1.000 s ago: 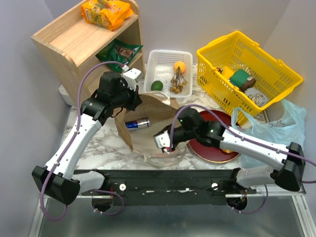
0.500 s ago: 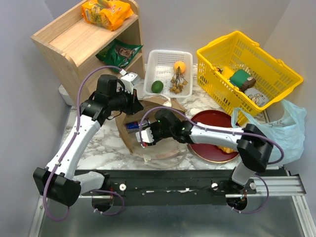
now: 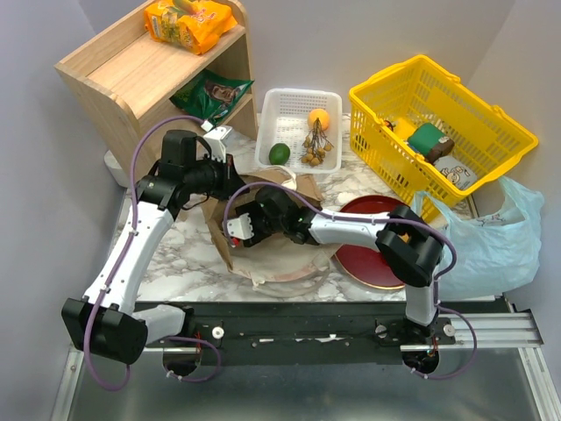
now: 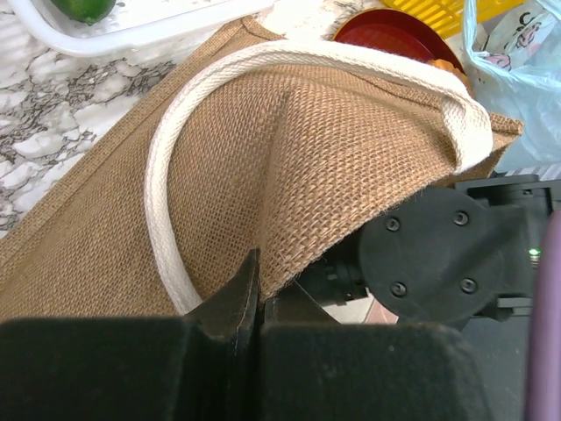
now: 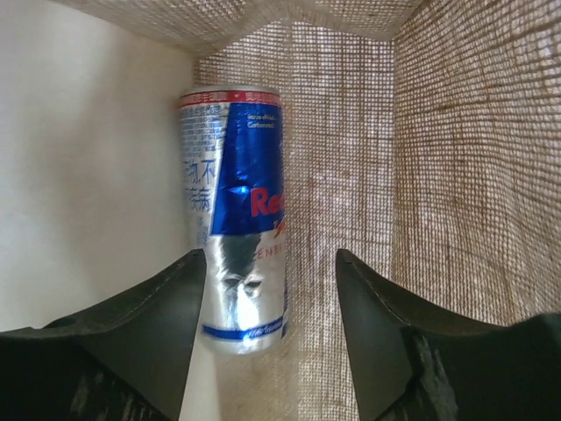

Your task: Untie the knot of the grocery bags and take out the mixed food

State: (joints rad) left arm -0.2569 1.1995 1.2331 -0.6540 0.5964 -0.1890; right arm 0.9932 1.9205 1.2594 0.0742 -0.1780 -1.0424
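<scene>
While the left fingers pinch the rim of the coarse-woven brown bag, the right fingers stand spread around a glossy cylindrical can.

soft, even light is falling from above in the top view, leaving faint shadows on the marble table. in the left wrist view the burlap bag is showing crisp at centre, the left gripper sitting dark and blurred at 6 o'clock. in the right wrist view light is glowing through the weave at 3 o'clock, the can is catching bright glints, and the right gripper is lying soft and shadowed at 6 o'clock.
</scene>
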